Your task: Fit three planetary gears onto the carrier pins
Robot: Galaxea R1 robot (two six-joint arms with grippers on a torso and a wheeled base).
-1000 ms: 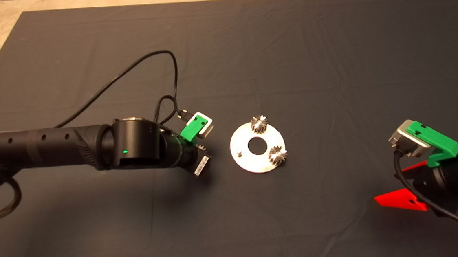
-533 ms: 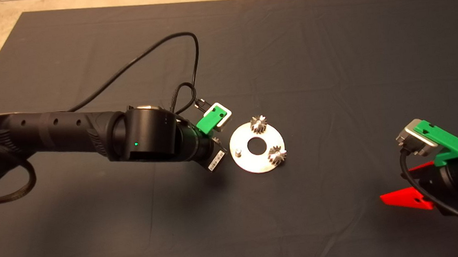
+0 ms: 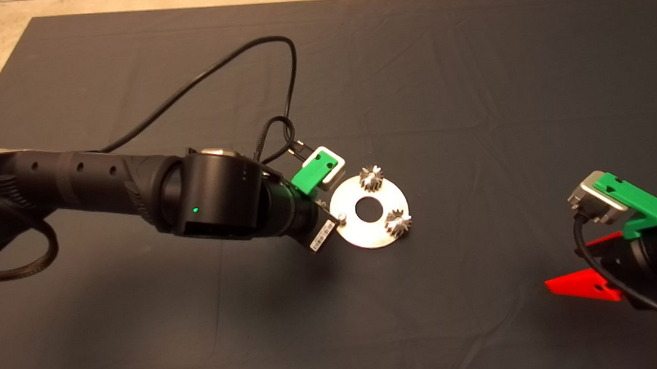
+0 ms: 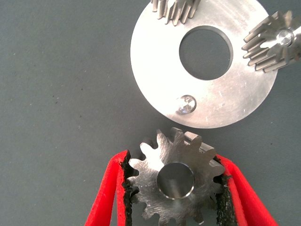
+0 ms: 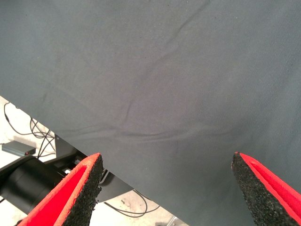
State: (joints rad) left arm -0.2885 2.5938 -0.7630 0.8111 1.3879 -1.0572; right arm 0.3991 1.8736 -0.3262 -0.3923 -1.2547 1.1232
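While right gripper (image 3: 582, 264) idles spread, left gripper (image 4: 175, 186) clamps a toothed steel gear (image 4: 175, 181).

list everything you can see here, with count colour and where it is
planetary gears: three, silvery; two seated on the plate, one clamped in the left gripper
round plate: one, shiny silver, mid-mat
carrier pins: one bare, silver, on the plate edge nearest the held gear; the other two carry gears
mat: one, dark, covering the table
left gripper: red fingers, beside the plate
right gripper: red fingers open, parked at lower right
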